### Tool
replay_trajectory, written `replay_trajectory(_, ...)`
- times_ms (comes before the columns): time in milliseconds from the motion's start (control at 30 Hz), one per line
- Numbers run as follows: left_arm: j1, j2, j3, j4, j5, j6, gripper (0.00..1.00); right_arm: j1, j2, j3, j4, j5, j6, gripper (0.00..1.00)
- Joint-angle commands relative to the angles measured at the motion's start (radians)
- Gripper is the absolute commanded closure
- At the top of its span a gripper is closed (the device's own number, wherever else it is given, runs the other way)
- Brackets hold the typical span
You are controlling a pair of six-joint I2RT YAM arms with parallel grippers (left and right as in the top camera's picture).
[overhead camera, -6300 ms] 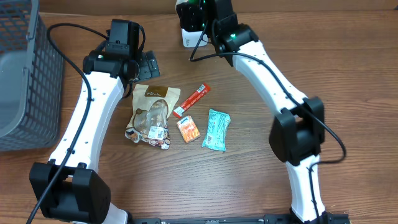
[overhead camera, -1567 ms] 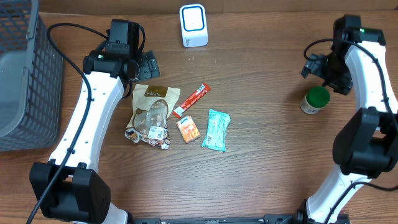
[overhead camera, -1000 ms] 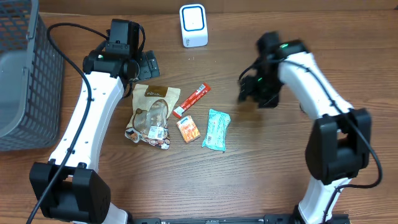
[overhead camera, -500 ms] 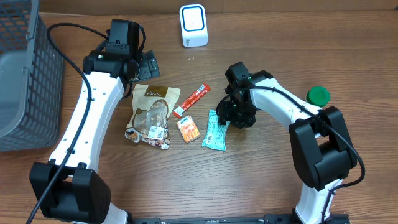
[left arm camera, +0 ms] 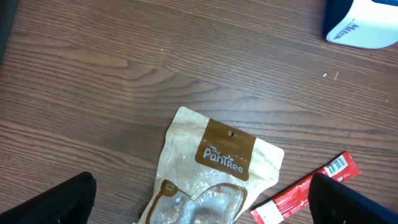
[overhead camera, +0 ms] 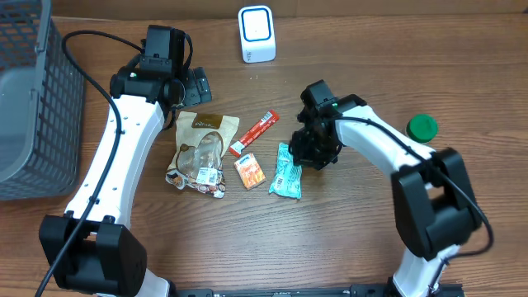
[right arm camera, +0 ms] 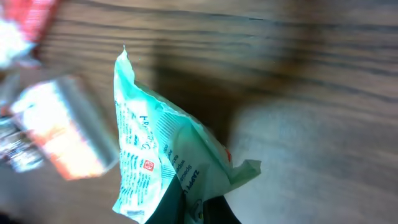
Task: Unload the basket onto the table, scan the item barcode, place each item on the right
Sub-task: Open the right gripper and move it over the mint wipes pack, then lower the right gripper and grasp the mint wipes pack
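Overhead: brown wood-grain table point(overhead camera: 346, 239), grey basket point(overhead camera: 25, 107) upper left; right gripper point(right arm camera: 189, 206) pinches teal packet point(right arm camera: 161, 143), left gripper point(overhead camera: 195, 86) spread wide, empty.

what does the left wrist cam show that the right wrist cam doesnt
Only left wrist: the brown pouch, a corner of the scanner, and the red stick packet with its barcode. Only right wrist: the teal packet pinched in the right gripper, with a blurred orange packet beside it. Both: the wooden table; a red blur in the right wrist's corner may be that stick packet.
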Motion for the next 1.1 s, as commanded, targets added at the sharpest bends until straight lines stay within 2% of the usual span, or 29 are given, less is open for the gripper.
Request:
replay_trajectory(0, -0.002, -0.001, 0.013, 0.001, -0.006, -0.006, 0.0, -0.008, -0.193, 0.006, -0.007, -0.046, -0.009, 0.96)
replay_trajectory(300, -0.002, -0.001, 0.013, 0.001, -0.006, -0.006, 0.0, -0.008, -0.477, 0.006, -0.07, -0.188, -0.006, 0.96)
replay_trajectory(500, -0.002, -0.001, 0.013, 0.001, -0.006, -0.006, 0.0, -0.008, -0.587, 0.006, -0.158, -0.191, 0.054, 0.96)
replay_trajectory(1067, -0.002, -0.001, 0.013, 0.001, -0.006, -0.006, 0.0, -0.008, -0.603, 0.006, -0.206, -0.16, 0.05, 0.96)
